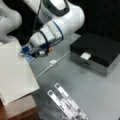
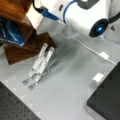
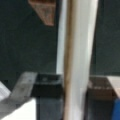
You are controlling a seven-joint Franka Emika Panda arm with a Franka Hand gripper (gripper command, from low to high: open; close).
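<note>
Filling the wrist view, a pale notebook (image 3: 80, 60) stands edge-on between the gripper's fingers, its long axis running top to bottom, a brown streak along its edge. In a front view the gripper (image 1: 28, 53) is clenched on the right edge of this white-paged notebook, which it holds up beside a wooden stand (image 1: 18, 108) at the view's left. Beside it a white cable (image 1: 52, 62) crosses the grey tabletop (image 1: 95, 90). Nearby lie a folding metal stand (image 1: 66, 102) and a black box (image 1: 97, 50).
</note>
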